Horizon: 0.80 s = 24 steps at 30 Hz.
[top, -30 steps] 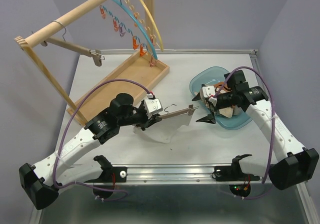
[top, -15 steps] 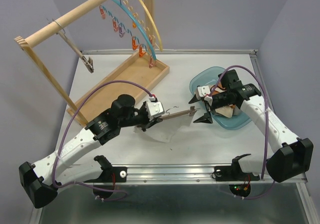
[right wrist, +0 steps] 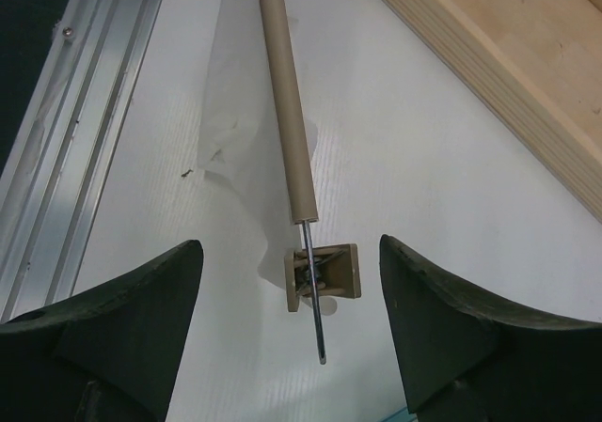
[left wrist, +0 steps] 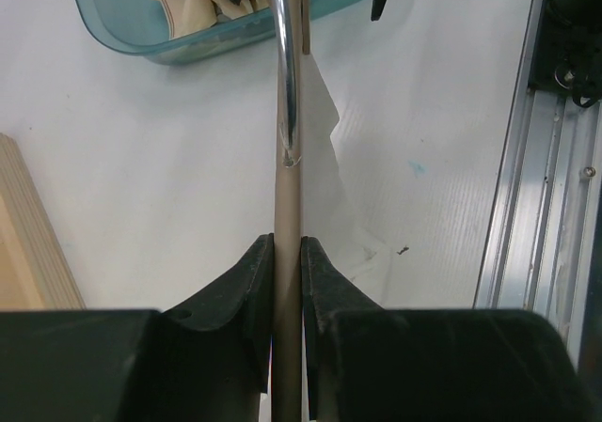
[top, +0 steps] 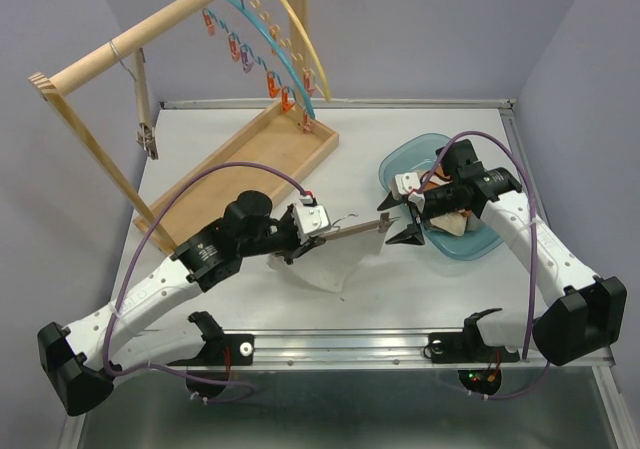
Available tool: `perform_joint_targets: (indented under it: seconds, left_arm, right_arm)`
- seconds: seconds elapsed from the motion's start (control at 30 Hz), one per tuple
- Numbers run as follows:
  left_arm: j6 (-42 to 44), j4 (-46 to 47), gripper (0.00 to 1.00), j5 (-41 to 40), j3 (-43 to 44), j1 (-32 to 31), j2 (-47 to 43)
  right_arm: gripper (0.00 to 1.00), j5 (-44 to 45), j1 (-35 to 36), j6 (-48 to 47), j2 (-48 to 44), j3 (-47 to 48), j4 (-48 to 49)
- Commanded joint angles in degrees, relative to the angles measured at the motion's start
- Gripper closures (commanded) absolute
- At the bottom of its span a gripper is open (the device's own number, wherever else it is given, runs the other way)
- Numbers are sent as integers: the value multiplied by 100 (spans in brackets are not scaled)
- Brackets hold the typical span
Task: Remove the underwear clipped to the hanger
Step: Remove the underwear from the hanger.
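Observation:
My left gripper (top: 296, 246) is shut on the wooden bar of a hanger (top: 350, 231), which lies nearly level over the table; the bar (left wrist: 287, 206) runs straight out between its fingers. A white underwear (top: 338, 265) hangs from the hanger onto the table, seen as a pale sheet (right wrist: 235, 112) beside the bar. At the bar's far end sits a wooden clip (right wrist: 324, 272). My right gripper (top: 397, 220) stands open with one finger on each side of that clip, touching nothing. More underwear (top: 455, 225), beige and orange, lies in a teal basin (top: 478, 247).
A wooden rack with a tray base (top: 250, 159) stands at the back left. A second hanger (top: 143, 109) dangles from its rail, and curved hangers with coloured clips (top: 270, 64) hang further back. A metal rail (top: 350, 344) runs along the near table edge.
My right gripper moved slightly at the clip end and its jaws narrowed somewhat. The hanger on the rack rail turned about its hook. The white cloth shifted slightly.

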Motion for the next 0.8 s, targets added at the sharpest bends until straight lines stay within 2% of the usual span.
perform_joint_targets:
  seconds: [0.0,0.13,0.23,0.3,0.37,0.73,0.77]
  left_arm:
    - [135,254,100,-64,180,-75,-40]
    - [197,236,100,-99,189,-119,-49]
    - [205,218,100,-125,198,-145,-48]
    - [205,210,100,-143,198,-163,-57]
    - [205,210,100,-160,207,-189,-48]
    - [302,157,100,-266,303,-242,-22]
    - [311,148,100,-283,312,-242,-22]
  right_arm:
    - [21,-122,70,-55,15,45,-67]
    - [26,-104,88,-55,42,36,-76]
    - [33,-96,97,-47,51,54,-67]
    - [40,-95,106,-47,68,36,-76]
    - [52,-78,114,-64,51,36,-76]
    - [68,19,123,-108,42,-8,-85]
    - [74,36,123,-108,42,-8,-93]
